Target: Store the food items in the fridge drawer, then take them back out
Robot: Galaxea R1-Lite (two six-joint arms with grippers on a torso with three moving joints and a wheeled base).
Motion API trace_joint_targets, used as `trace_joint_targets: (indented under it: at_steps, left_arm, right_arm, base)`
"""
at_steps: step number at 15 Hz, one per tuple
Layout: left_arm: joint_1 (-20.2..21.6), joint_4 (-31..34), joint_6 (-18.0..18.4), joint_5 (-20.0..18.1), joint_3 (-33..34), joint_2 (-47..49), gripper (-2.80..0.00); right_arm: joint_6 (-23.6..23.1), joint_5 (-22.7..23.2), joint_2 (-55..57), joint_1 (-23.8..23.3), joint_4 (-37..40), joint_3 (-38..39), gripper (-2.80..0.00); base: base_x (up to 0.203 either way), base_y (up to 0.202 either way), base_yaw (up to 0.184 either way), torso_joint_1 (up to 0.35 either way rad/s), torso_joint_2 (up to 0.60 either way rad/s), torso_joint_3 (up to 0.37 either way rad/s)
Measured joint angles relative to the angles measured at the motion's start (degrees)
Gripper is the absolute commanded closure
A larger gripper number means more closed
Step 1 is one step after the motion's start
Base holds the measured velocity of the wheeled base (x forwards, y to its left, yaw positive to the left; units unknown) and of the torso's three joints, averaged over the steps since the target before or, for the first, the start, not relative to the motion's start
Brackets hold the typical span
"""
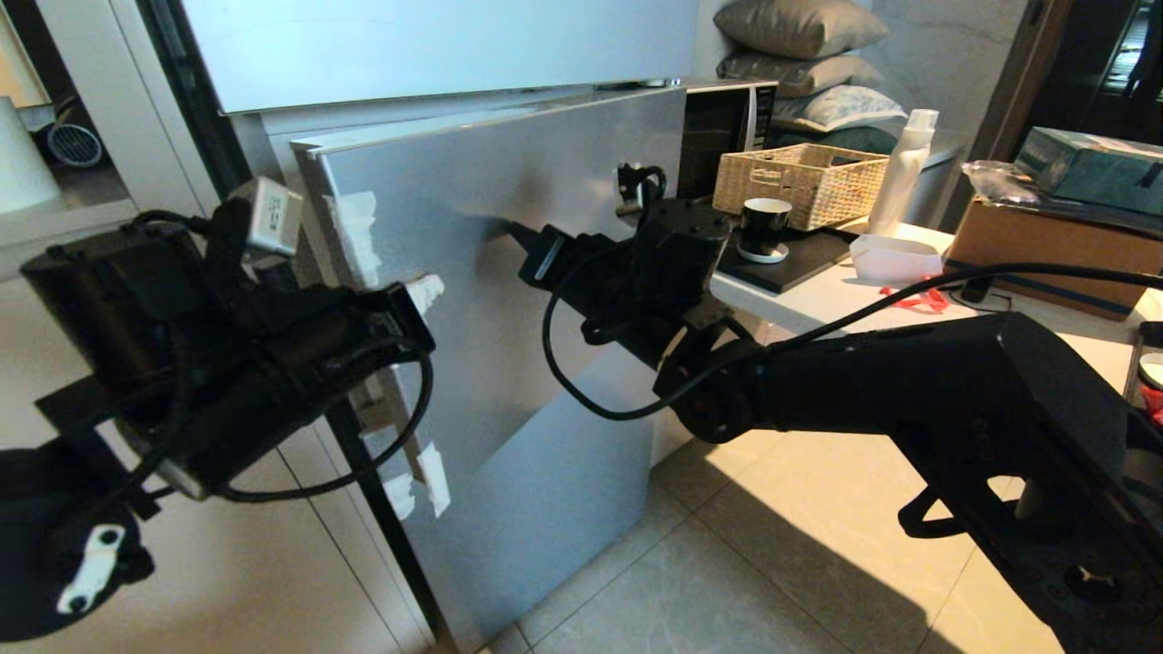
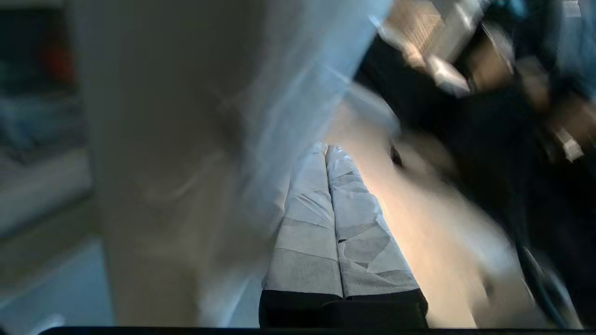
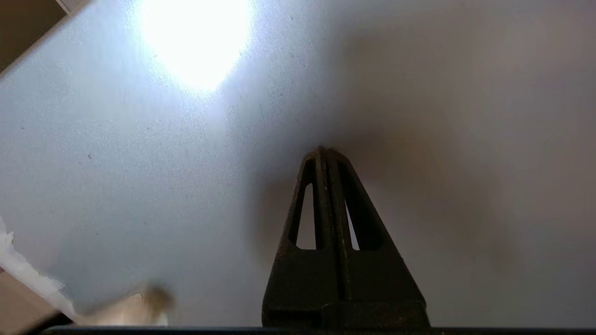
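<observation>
The food items and the fridge drawer are hidden behind the silver-grey fridge door [image 1: 491,363], which stands ajar. My right gripper [image 1: 514,229] is shut, and its black tip rests against the door's flat face [image 3: 139,163]. In the right wrist view the right gripper [image 3: 323,150] shows both fingers pressed together with nothing between them. My left gripper [image 1: 427,291], with white-wrapped fingers, is at the door's left edge, by strips of white tape. In the left wrist view the left gripper [image 2: 326,148] is shut and empty. A blurred red patch [image 2: 58,65] lies past the door edge; I cannot tell what it is.
A counter at the right carries a microwave [image 1: 727,127], a wicker basket [image 1: 800,182], a black mug [image 1: 765,227], a white bottle [image 1: 899,173] and a cardboard box [image 1: 1045,245]. Tiled floor [image 1: 772,545] lies below the door. White cabinet fronts [image 1: 254,563] stand at the left.
</observation>
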Motion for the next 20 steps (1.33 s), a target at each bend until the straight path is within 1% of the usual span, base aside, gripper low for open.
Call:
trace_joint_targets:
  at_steps: [2,3,6,7,9,12,14,15,17,18,19,20]
  left_arm:
    - [0.8,-5.5,-0.1,6.8,-1.9,2.5,0.00]
    - [1.5,-6.4,-0.2,9.0,-2.9,3.3,0.00]
    - [3.9,-6.9,-0.4,12.9,-6.7,5.9,0.00]
    - [4.8,-6.9,-0.5,13.4,-7.9,6.8,0.00]
    - [6.2,-6.8,-0.8,13.6,-9.7,8.8,0.00]
    - [6.7,-6.9,-0.9,13.7,-10.9,10.1,0.00]
    - [6.6,-7.4,-0.8,13.1,-10.9,7.5,0.00]
    - [6.4,-6.9,-0.2,12.2,-11.0,4.6,0.00]
    - [6.1,-2.9,1.5,9.5,-11.3,-3.0,0.00]
    - [6.1,0.9,2.3,8.2,-11.5,-8.0,0.00]
    - [6.1,5.7,2.9,7.3,-11.5,-13.1,0.00]
    - [6.1,11.9,3.6,6.7,-11.1,-18.9,0.00]
  right_arm:
    - [0.0,-0.2,-1.0,0.2,0.0,1.7,0.00]
    - [-0.1,-0.4,-2.1,0.3,0.0,3.3,0.00]
    - [-0.3,-1.3,-7.2,1.4,-0.2,9.9,0.00]
    - [-0.3,-1.5,-9.7,1.9,-0.3,12.9,0.00]
    - [-0.5,-1.6,-16.4,3.3,-0.3,20.5,0.00]
    - [-0.6,-1.7,-29.2,4.8,0.3,31.3,0.00]
    - [-0.9,-2.0,-39.6,5.3,3.5,37.2,0.00]
    - [-1.7,-2.7,-45.8,5.2,6.4,39.7,0.00]
    - [-4.9,-5.4,-57.9,2.8,14.4,43.4,0.00]
    - [-7.3,-7.0,-64.5,0.1,19.8,44.9,0.00]
    - [-9.4,-8.2,-70.4,-2.8,25.2,46.0,0.00]
    - [-11.3,-9.1,-76.8,-6.2,31.5,47.1,0.00]
  base:
    - [0.000,0.000,0.000,0.000,0.00,0.000]
    - [0.000,0.000,0.000,0.000,0.00,0.000]
    - [0.000,0.000,0.000,0.000,0.00,0.000]
    - [0.000,0.000,0.000,0.000,0.00,0.000]
    - [0.000,0.000,0.000,0.000,0.00,0.000]
    - [0.000,0.000,0.000,0.000,0.00,0.000]
    - [0.000,0.000,0.000,0.000,0.00,0.000]
    - [0.000,0.000,0.000,0.000,0.00,0.000]
    - [0.000,0.000,0.000,0.000,0.00,0.000]
    - [0.000,0.000,0.000,0.000,0.00,0.000]
    - [0.000,0.000,0.000,0.000,0.00,0.000]
    - [0.000,0.000,0.000,0.000,0.00,0.000]
